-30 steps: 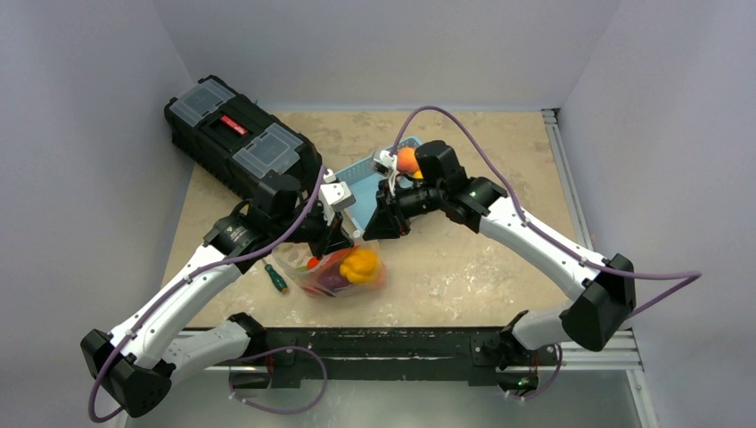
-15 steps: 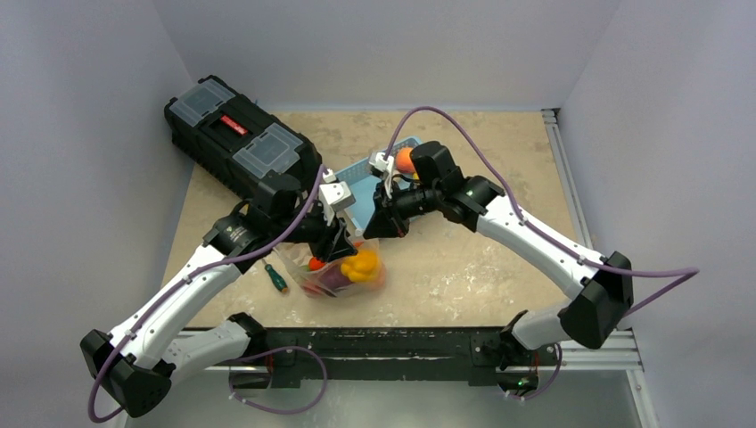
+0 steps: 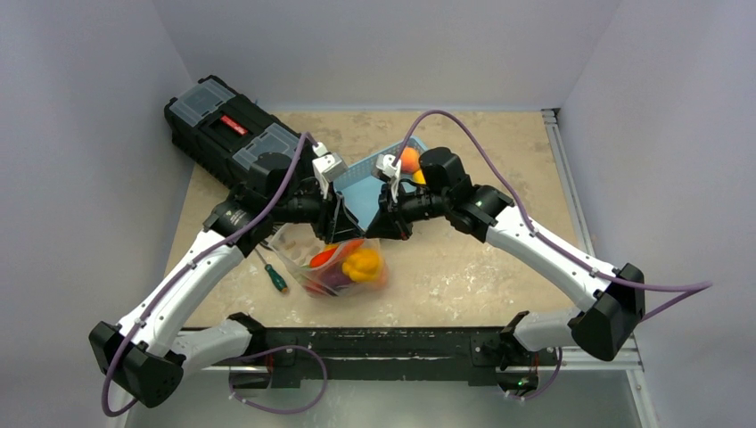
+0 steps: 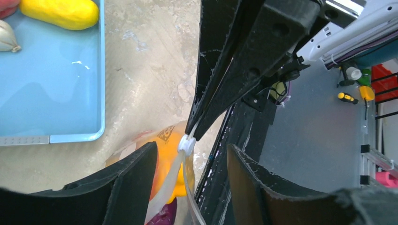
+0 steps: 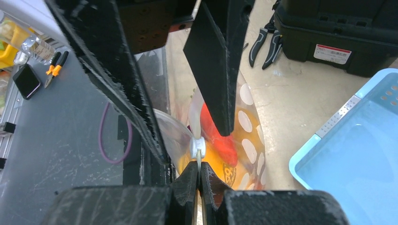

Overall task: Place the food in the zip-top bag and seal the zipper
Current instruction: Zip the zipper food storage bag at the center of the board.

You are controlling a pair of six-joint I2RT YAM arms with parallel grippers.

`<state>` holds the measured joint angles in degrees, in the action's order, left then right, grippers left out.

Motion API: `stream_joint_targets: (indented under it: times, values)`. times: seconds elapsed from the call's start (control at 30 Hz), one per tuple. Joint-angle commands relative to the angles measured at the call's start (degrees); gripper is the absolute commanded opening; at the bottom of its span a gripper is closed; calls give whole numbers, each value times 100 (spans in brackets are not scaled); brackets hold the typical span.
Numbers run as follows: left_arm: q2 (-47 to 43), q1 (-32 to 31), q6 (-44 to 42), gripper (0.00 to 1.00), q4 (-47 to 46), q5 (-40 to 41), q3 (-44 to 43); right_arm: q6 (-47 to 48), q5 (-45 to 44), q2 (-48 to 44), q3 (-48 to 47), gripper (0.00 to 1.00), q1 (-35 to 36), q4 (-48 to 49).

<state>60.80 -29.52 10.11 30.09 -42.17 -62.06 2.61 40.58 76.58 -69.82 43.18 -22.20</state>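
The zip-top bag (image 3: 301, 260) lies just beside the blue basket (image 3: 364, 189), food (image 3: 361, 265) inside, its zipper (image 5: 194, 123) pinched by the closed right end effector (image 5: 198, 169), left end effector (image 4: 191, 147) half-open astride it.

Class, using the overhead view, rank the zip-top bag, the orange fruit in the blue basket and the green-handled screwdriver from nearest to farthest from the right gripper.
1. zip-top bag, at the right gripper, which pinches its zipper.
2. orange fruit, behind it, in the far corner of the basket.
3. green-handled screwdriver, far left, past the bag.
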Motion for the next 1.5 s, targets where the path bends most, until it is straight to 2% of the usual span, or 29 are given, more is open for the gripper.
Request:
stream_joint_targets:
  times: [0.0,0.13,0.23,0.37,0.53,0.7,0.93,1.03,1.2,1.47]
  values:
    - [113,26,170,46,-346,-268,-185,-26,213,-61,1,0,15,359]
    - [93,25,166,40,-399,-322,-110,-186,185,-107,75,0,10,493]
    - [92,24,202,32,-467,-415,-64,-226,70,-150,123,0,15,538]
    - [69,10,158,20,-413,-454,-6,-747,-441,-349,350,0,13,891]
    - [58,12,39,26,-294,-397,42,-782,-460,-561,510,0,12,1084]
    - [75,12,39,44,-310,-254,57,-702,-330,-510,489,0,15,985]
    - [60,19,51,53,-294,-92,-39,-614,-163,-489,496,0,21,961]
    - [123,13,129,52,-432,-359,17,-617,-173,-535,526,0,18,1021]
    - [154,-1,56,38,-364,-508,70,-675,-240,-582,540,0,15,1097]
    - [176,-30,35,29,-365,-521,80,-707,-288,-590,531,0,20,1086]
